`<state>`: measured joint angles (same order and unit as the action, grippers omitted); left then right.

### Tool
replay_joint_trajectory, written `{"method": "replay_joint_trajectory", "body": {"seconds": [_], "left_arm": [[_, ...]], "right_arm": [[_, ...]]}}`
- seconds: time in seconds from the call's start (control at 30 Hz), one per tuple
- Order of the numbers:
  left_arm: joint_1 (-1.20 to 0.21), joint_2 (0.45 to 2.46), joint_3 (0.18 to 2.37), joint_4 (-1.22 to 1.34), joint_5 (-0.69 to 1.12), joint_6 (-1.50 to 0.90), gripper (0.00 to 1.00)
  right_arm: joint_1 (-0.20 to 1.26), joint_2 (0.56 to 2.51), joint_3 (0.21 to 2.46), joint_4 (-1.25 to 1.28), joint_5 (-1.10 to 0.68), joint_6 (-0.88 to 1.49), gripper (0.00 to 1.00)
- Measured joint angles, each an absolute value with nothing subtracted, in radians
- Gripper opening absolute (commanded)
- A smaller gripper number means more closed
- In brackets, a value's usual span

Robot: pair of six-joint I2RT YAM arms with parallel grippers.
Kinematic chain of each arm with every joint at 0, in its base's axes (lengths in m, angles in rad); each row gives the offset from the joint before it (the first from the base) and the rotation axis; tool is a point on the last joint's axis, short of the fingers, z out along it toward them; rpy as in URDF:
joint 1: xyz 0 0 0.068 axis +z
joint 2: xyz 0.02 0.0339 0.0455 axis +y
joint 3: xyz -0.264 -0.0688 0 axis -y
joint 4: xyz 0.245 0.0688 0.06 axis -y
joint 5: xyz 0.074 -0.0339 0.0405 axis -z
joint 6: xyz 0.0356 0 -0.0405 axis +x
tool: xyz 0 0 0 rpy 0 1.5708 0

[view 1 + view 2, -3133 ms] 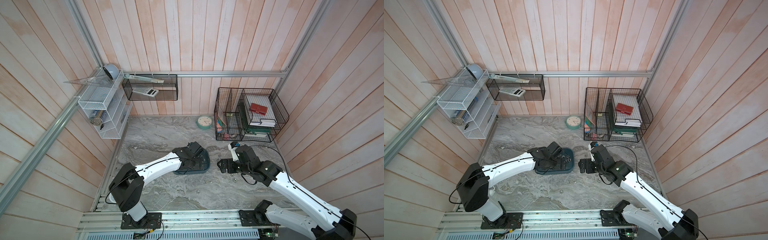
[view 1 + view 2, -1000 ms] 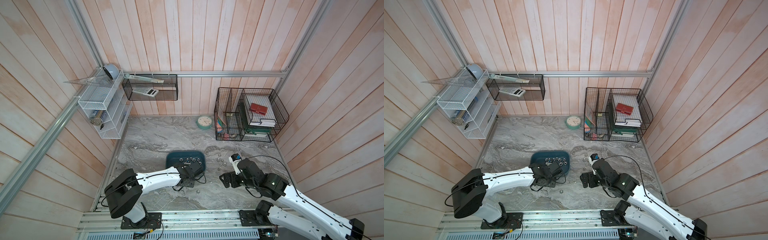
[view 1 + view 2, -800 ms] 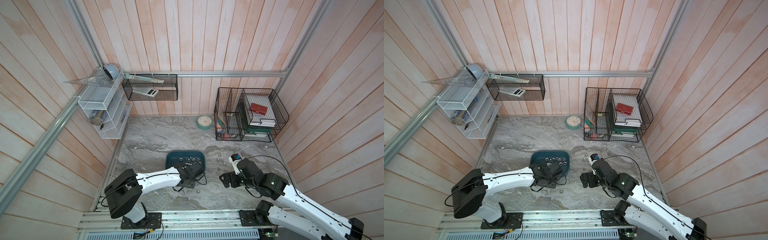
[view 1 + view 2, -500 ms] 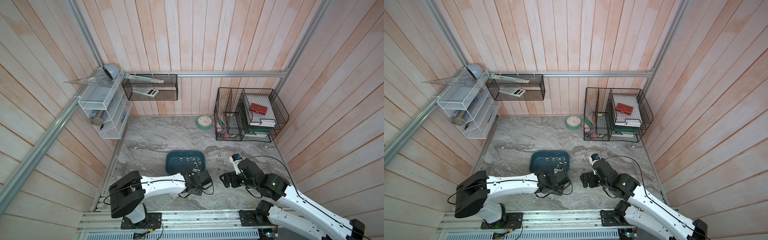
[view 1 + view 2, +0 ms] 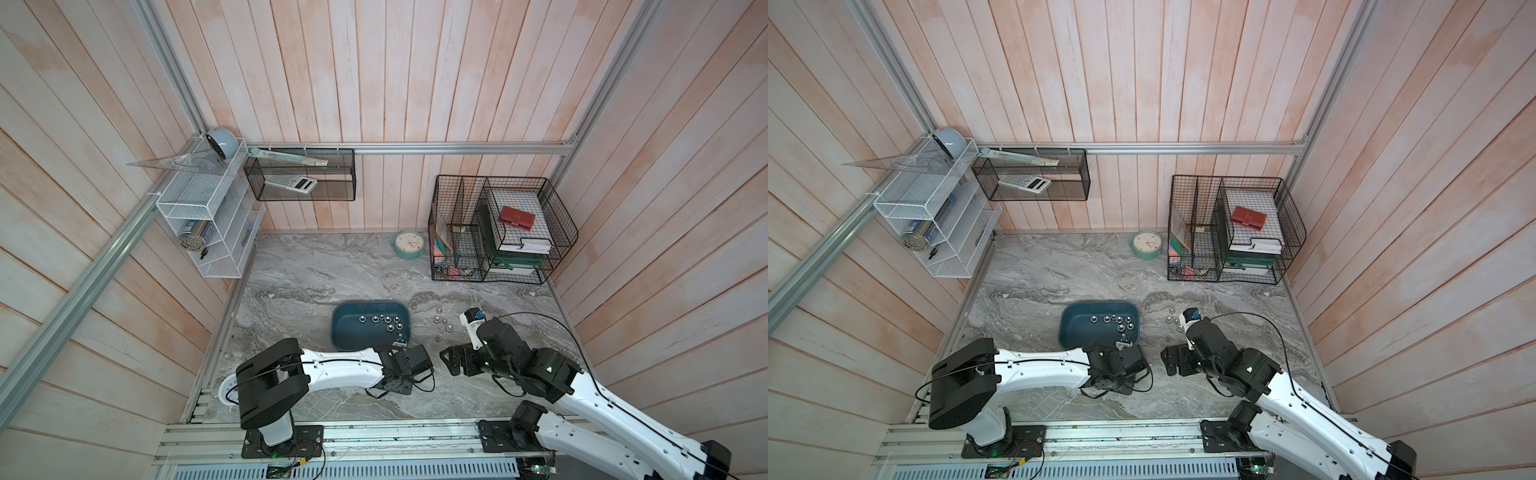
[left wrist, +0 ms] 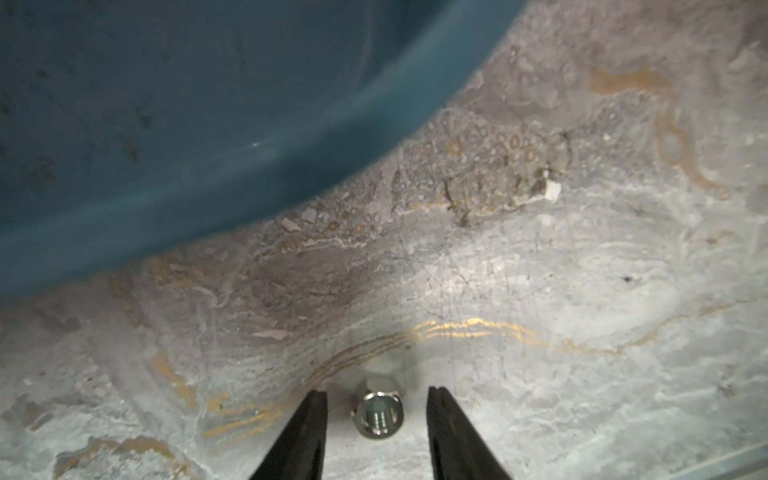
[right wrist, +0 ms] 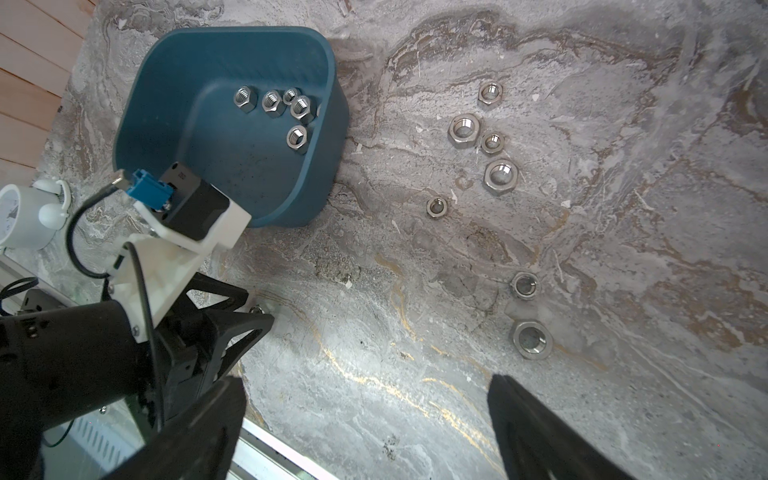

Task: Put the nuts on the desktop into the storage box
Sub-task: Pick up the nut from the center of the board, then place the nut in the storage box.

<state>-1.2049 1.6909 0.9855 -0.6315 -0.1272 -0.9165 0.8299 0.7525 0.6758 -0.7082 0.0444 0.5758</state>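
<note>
One silver nut (image 6: 377, 413) lies on the grey marble desktop (image 6: 540, 291) between the fingers of my left gripper (image 6: 376, 391). The fingers stand open with a gap on each side of it. In the right wrist view this gripper (image 7: 259, 308) sits low, just in front of the teal storage box (image 7: 199, 124). The box (image 5: 349, 332) holds several nuts (image 5: 380, 320). Several more nuts (image 7: 463, 131) lie loose to its right (image 5: 441, 322). My right gripper (image 7: 365, 386) hovers wide open and empty in front of them, also seen in both top views (image 5: 451, 361) (image 5: 1171, 361).
A mint-green clock (image 5: 409, 245) and black wire baskets (image 5: 498, 232) stand at the back. A white wire shelf (image 5: 208, 224) hangs on the left wall. A small white clock (image 7: 20, 216) sits at the front left, by the metal rail (image 5: 374, 436).
My left arm has swung from the box's front edge to the right and down around a loose nut, and its fingers have narrowed. The right arm has hardly moved.
</note>
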Motion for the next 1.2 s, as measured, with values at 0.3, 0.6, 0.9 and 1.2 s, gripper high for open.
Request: {"method": "replay_joint_trajectory", "body": {"seconds": [0.3,0.6,0.9,1.2], "left_arm": [[-1.214,1.713,0.986,-0.64,-0.113,-0.923,0.21],[-1.205,1.687,1.008,-0.71,-0.139,-0.914,0.21],[-1.072,1.524,1.129,-0.838,-0.156,-0.838,0.21],[-0.796,1.521,1.24,-0.903,-0.136,-0.688,0.21]], "right_arm": [[0.83,0.771,0.675,-0.708,0.045,0.575,0.98],[0.83,0.806,0.677,-0.707,0.049,0.575,0.98],[0.828,0.931,0.774,-0.696,0.059,0.546,0.98],[0.755,1.084,0.897,-0.657,0.043,0.488,0.98]]}}
